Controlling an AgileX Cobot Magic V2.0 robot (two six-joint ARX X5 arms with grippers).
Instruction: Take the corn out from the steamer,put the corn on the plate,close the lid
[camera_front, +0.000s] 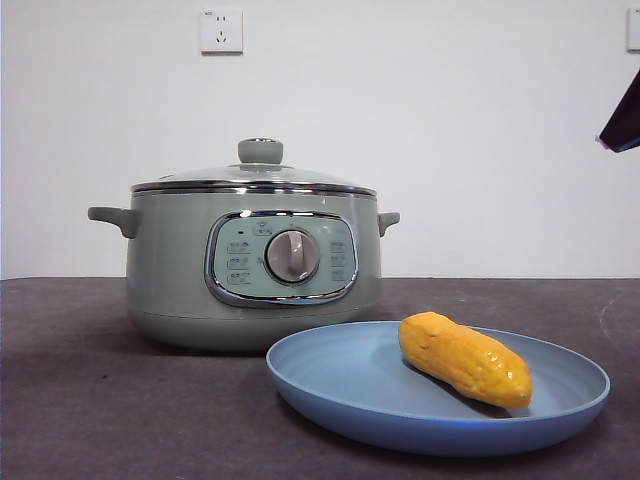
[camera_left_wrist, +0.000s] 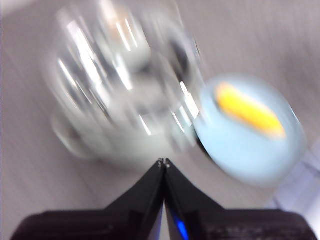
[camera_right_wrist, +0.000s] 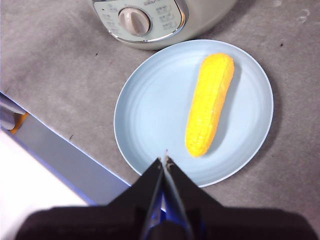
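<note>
The yellow-orange corn (camera_front: 465, 358) lies on the light-blue plate (camera_front: 330, 385) in front of the sage-green steamer (camera_front: 170, 280). The glass lid (camera_front: 260, 172) with its green knob sits on the steamer. In the right wrist view the corn (camera_right_wrist: 210, 103) lies on the plate (camera_right_wrist: 145, 115), and my right gripper (camera_right_wrist: 164, 160) is shut and empty, high above the plate's rim. My left gripper (camera_left_wrist: 163, 162) is shut and empty, high above the table; its view is blurred and shows the lidded steamer (camera_left_wrist: 120, 95), the plate (camera_left_wrist: 240, 150) and the corn (camera_left_wrist: 249, 111).
A black arm tip (camera_front: 623, 120) shows at the upper right edge of the front view. A wall socket (camera_front: 221, 31) is on the white wall behind. The table's edge with a blue strip (camera_right_wrist: 65, 160) shows in the right wrist view.
</note>
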